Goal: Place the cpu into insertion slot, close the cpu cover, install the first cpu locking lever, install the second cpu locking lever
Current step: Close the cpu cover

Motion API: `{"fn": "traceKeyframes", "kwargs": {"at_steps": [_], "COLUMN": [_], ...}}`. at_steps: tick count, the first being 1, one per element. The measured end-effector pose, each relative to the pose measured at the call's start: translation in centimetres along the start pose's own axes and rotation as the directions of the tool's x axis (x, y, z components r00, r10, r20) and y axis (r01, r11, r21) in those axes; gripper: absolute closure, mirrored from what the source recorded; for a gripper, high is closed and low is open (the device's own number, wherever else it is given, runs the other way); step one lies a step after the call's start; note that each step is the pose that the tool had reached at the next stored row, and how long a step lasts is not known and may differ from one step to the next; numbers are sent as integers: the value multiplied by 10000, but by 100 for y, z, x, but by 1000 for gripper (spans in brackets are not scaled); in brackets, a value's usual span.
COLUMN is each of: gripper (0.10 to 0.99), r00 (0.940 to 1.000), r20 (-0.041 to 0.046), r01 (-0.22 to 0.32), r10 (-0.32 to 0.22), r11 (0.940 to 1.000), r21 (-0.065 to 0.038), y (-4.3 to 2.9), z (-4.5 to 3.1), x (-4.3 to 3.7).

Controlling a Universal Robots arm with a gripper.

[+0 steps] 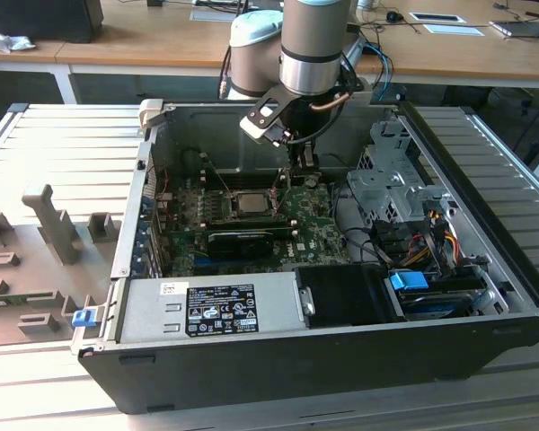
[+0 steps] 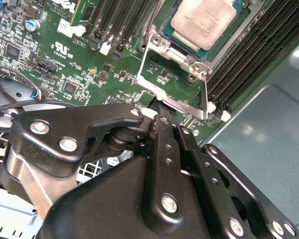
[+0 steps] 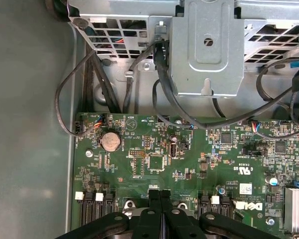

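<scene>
cpu (image 2: 204, 20): lying flat in the insertion slot (image 2: 165, 36), pale metal face turning upward. it is near-square, so it is showing no real long axis, and its edges are running parallel to the slot's rim. the placement step is reading as done.

cpu cover (image 2: 187, 108): standing swung open off the slot and hinging at the slot's edge. green board is showing through its cut-out middle, and its free edge is pointing away from the cpu toward the gripper. it is not lying over the cpu, so closing is looking not yet done, and both locking-lever steps are looking left to do. the levers themselves cannot be made out with certainty.

gripper (image 2: 157, 117): fingers (image 3: 153, 199) pressing together with no gap showing in both wrist views. the tips are sitting at the cover's free edge; whether they are pinching a thin lip of it or merely touching it, cannot tell.

surroundings: motherboard (image 3: 154, 164) lying inside the open computer case (image 1: 341, 359), with memory slots (image 2: 254, 55) running beside the slot and a metal drive cage (image 3: 204, 45) with cables hanging beyond the board. in the exterior view the arm (image 1: 314, 45) is reaching down into the case, just to the exterior view's right of the cpu.
</scene>
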State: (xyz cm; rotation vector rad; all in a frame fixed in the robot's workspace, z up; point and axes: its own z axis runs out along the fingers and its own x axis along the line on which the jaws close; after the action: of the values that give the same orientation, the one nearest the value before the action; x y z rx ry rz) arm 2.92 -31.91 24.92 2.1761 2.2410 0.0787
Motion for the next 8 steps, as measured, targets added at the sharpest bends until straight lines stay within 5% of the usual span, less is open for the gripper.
{"fn": "traceKeyframes", "kwargs": {"at_steps": [8], "gripper": [980], "r00": [10000], "r20": [0], "r01": [-1], "r10": [1], "r11": [10000], "r21": [0], "y": [-20], "z": [-1], "x": [1]}}
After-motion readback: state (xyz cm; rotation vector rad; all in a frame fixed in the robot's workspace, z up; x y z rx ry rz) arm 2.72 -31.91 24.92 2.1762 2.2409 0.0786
